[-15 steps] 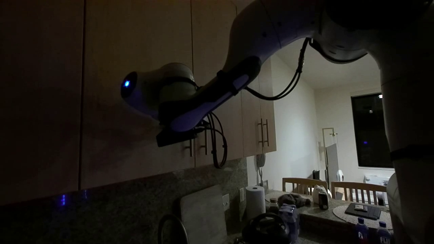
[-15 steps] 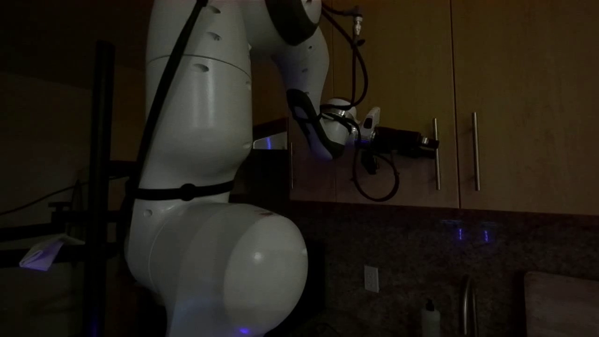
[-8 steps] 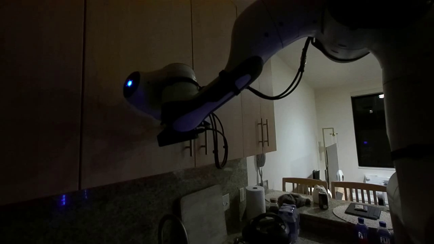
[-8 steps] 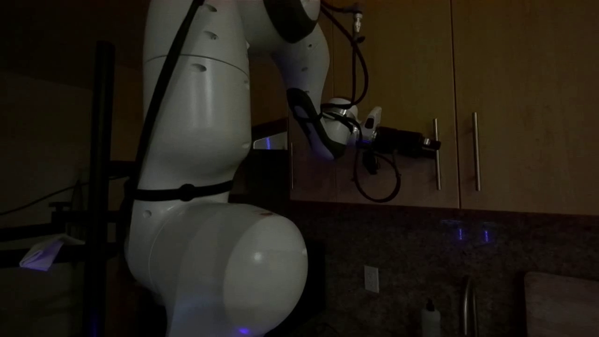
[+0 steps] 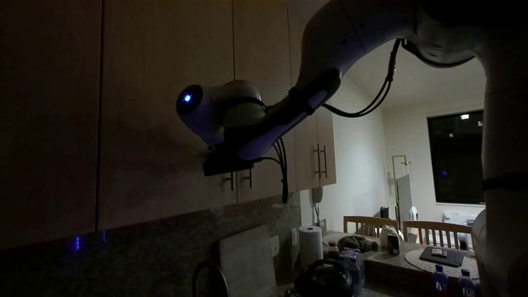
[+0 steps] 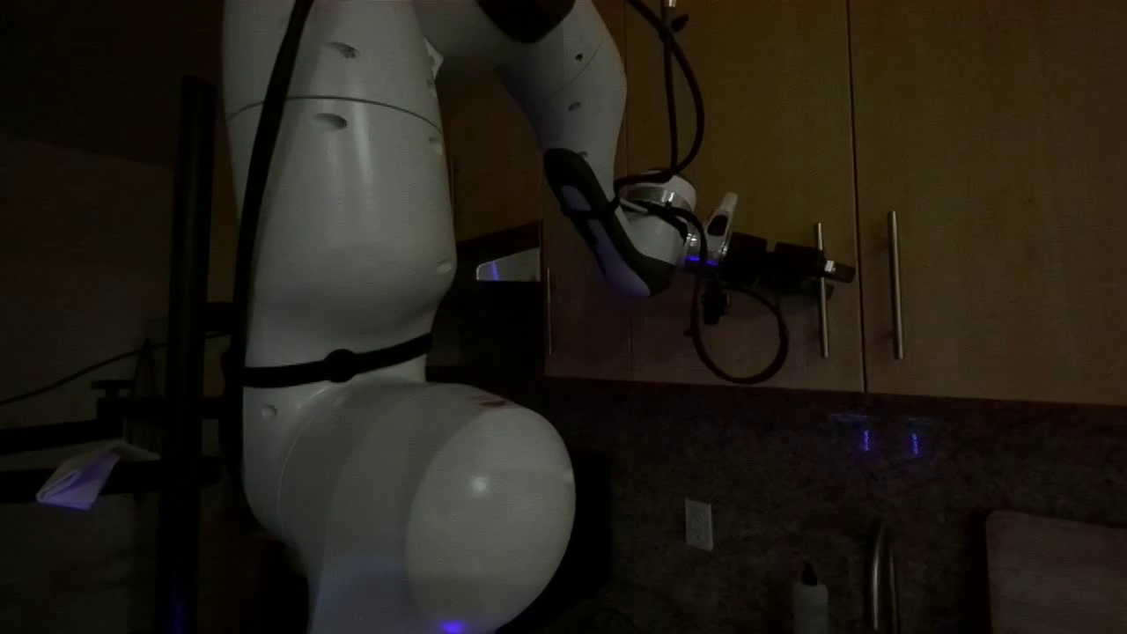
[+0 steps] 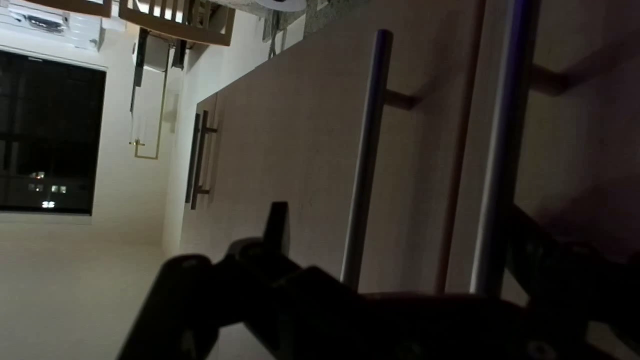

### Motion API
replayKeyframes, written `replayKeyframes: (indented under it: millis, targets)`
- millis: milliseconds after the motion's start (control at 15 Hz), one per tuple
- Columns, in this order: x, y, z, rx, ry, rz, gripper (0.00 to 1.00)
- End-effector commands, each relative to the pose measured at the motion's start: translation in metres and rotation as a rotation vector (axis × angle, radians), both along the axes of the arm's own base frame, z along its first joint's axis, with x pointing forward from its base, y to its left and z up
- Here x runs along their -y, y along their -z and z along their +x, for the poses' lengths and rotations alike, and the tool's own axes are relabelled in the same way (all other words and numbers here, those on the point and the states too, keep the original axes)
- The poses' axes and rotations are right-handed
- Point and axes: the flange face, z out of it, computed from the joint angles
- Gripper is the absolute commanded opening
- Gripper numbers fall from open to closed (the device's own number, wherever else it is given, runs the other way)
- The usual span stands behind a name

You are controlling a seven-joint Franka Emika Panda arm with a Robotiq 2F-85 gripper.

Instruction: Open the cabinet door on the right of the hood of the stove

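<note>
Likely, the tall, flat tan wood-look cabinet door, closed above the speckled stone backsplash, is rigid and swings lightly; we'd hook its slim silver bar handle near mid-length, minding slippery metal. Our black fingers stand spread, apparently astride that bar.

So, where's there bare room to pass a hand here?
Below the door and above the bottle and faucet, the strip along the backsplash looks open in an exterior view. It's crowded at the door's handle, with the gripper there and another handle close by.
</note>
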Motion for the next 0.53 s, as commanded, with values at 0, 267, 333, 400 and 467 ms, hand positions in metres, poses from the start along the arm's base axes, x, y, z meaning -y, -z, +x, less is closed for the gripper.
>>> replayKeyframes:
  millis: [0,267,333,400,467]
  targets:
    - [0.03,0.0,-0.005,0.053,0.06,-0.036,1.0]
    - [0.027,0.004,-0.013,0.088,0.119,-0.002,1.0]
    - [0.029,0.005,-0.014,0.092,0.133,0.001,1.0]
    - [0.03,0.004,-0.016,0.098,0.145,0.003,1.0]
    - [0.031,0.003,-0.019,0.095,0.152,0.005,1.0]
